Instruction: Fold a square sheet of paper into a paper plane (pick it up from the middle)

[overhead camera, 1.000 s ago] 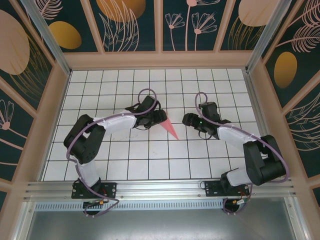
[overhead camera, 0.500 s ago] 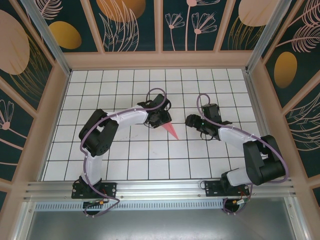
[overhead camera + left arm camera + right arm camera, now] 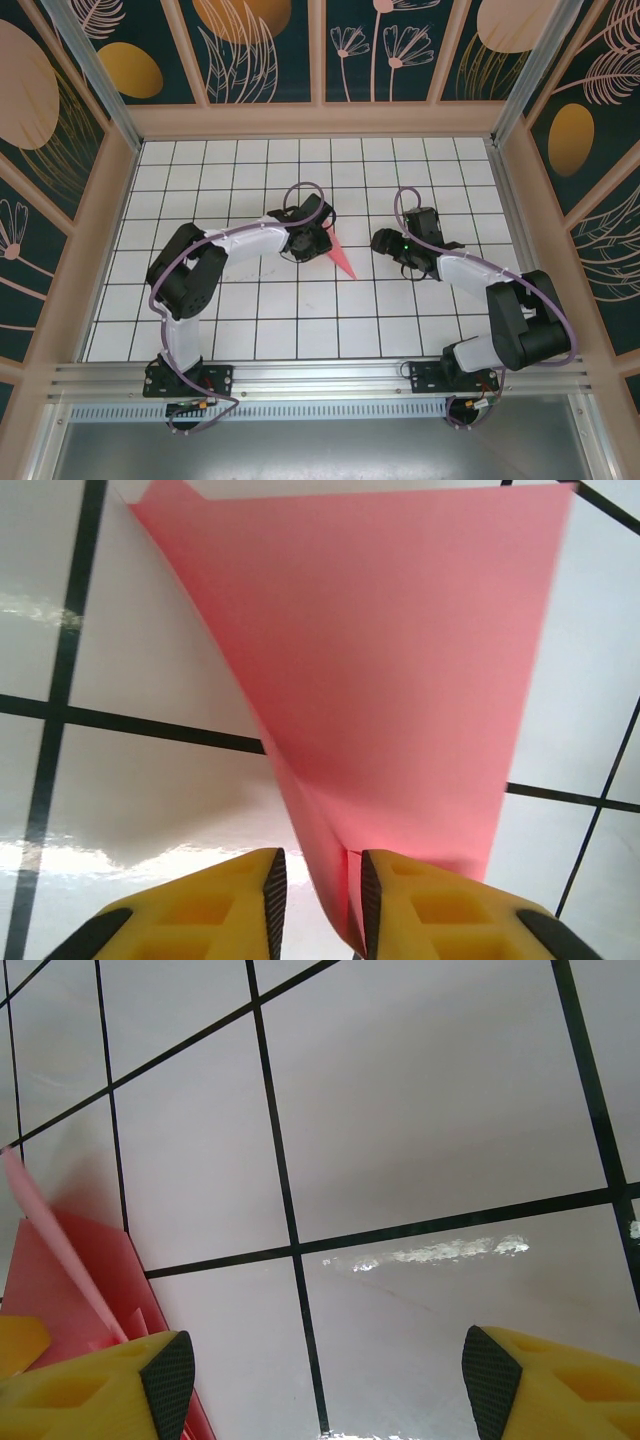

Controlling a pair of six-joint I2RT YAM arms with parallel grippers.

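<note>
Table (image 3: 250,300): glossy white tiles, black grid, glare patches. Walls (image 3: 270,50): dark teal floral panels, pale frames. Left gripper (image 3: 318,238) closing on paper plane (image 3: 341,259), mid-table, tip toward near edge. Right gripper (image 3: 385,241) spread wide, just beside it.

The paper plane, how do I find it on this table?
Look at the white gridded table. Near its middle, the left gripper is closing on the paper plane. It is the only pink thing there, a narrow pointed dart.
</note>
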